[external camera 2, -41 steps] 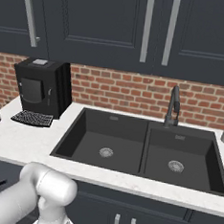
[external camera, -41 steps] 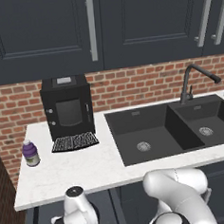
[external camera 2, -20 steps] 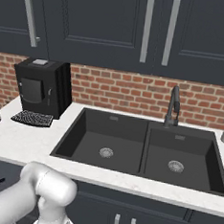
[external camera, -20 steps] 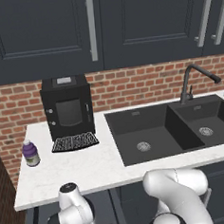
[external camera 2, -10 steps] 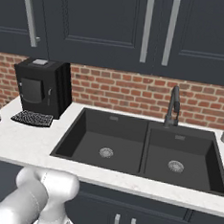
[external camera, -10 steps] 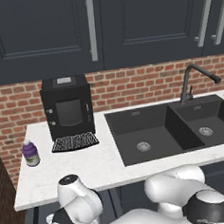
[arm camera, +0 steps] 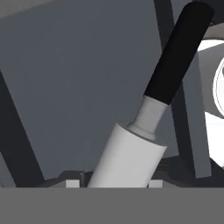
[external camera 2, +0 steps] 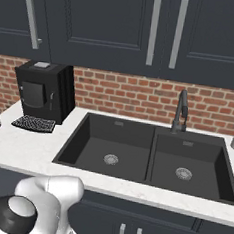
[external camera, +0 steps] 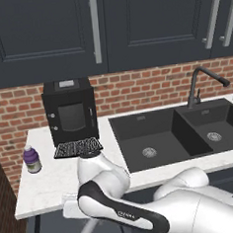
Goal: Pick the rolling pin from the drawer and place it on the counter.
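One rolling pin (arm camera: 131, 153) sits clamped in the gripper (arm camera: 114, 183), its black handle slanting up and away, held low before the counter (external camera: 49, 183) edge, near the coffee machine (external camera: 69, 111) and purple bottle (external camera: 31, 159)

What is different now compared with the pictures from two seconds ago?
The arm has risen from below the counter edge, and its wrist now stands above it. The rolling pin sits between the jaws in the hand view. Coffee machine, bottle and sink stayed put.
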